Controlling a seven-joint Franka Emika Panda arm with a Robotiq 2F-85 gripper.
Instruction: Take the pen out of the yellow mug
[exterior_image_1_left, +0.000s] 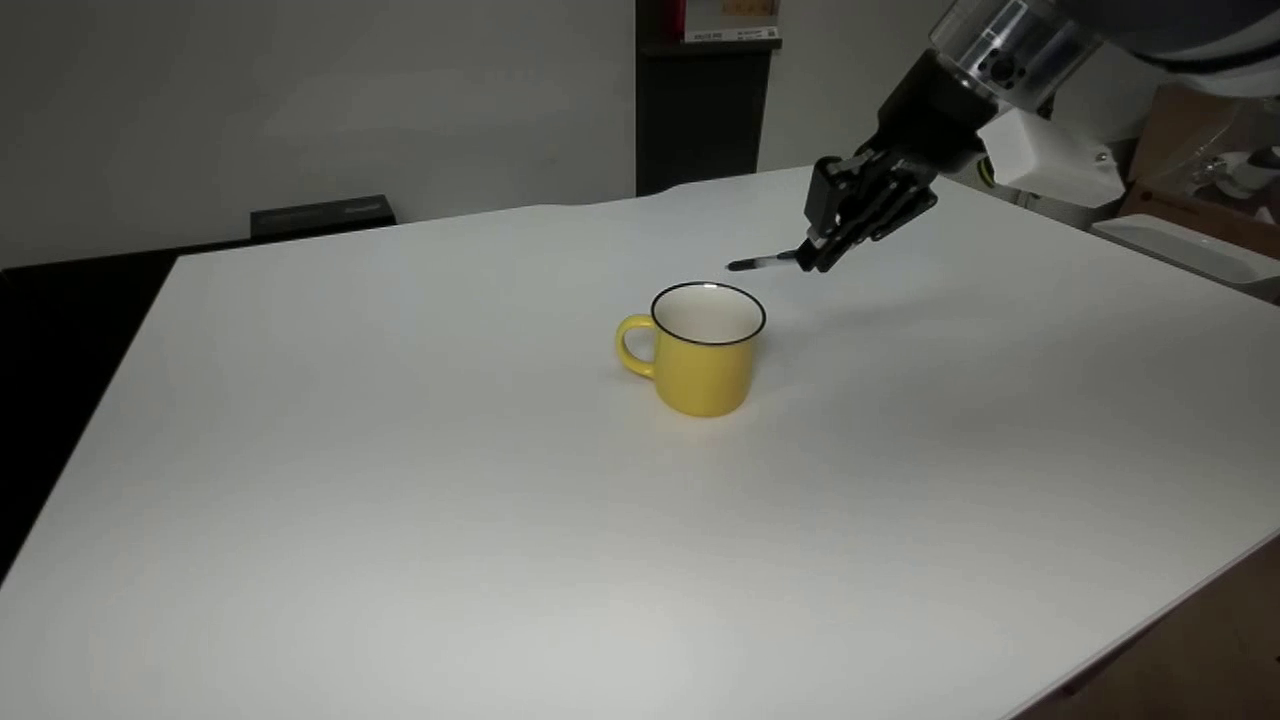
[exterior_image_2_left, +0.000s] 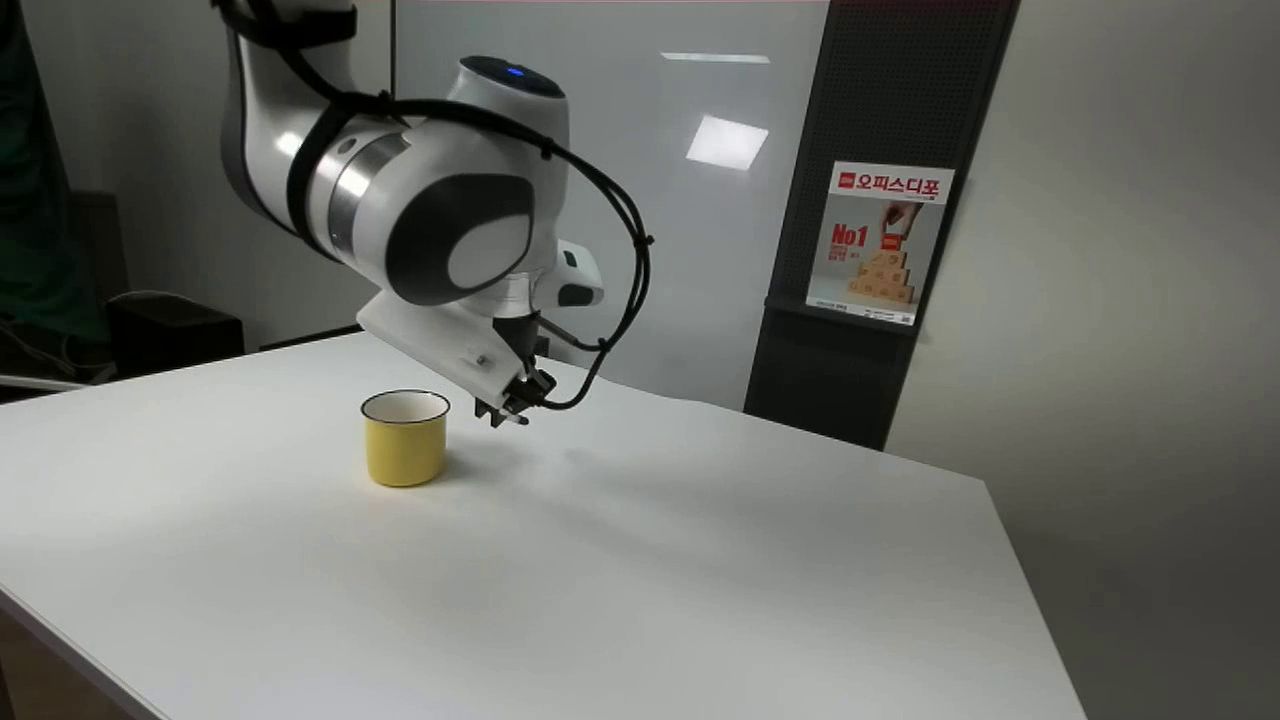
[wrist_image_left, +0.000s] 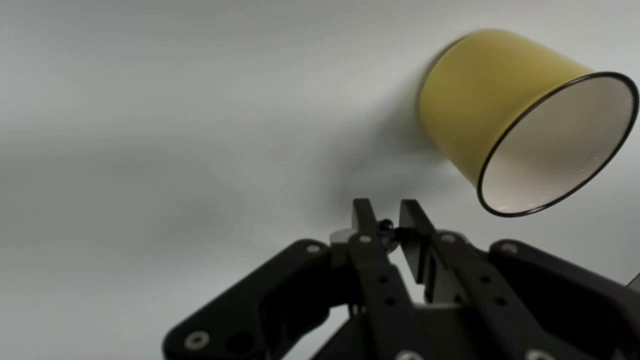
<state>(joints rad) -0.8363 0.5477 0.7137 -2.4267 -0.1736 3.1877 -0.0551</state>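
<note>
The pen (exterior_image_1_left: 762, 262), thin with dark ends and a paler middle, sticks out nearly level from my gripper (exterior_image_1_left: 815, 258). My gripper is shut on it and holds it above the table, beside the yellow mug (exterior_image_1_left: 705, 378). In an exterior view only a short bit of the pen (exterior_image_2_left: 519, 420) shows at my gripper (exterior_image_2_left: 497, 412). In the wrist view the pen (wrist_image_left: 386, 231) is seen end-on between my fingertips (wrist_image_left: 386, 212). The yellow mug stands upright, also in an exterior view (exterior_image_2_left: 405, 453) and the wrist view (wrist_image_left: 485, 100). Its visible white inside holds nothing.
The white table (exterior_image_1_left: 400, 480) carries the mug. A dark box (exterior_image_1_left: 322, 217) lies beyond its far edge. A white tray (exterior_image_1_left: 1190, 250) and a cardboard box (exterior_image_1_left: 1165, 195) are at the right. A dark panel with a poster (exterior_image_2_left: 880, 245) stands behind the table.
</note>
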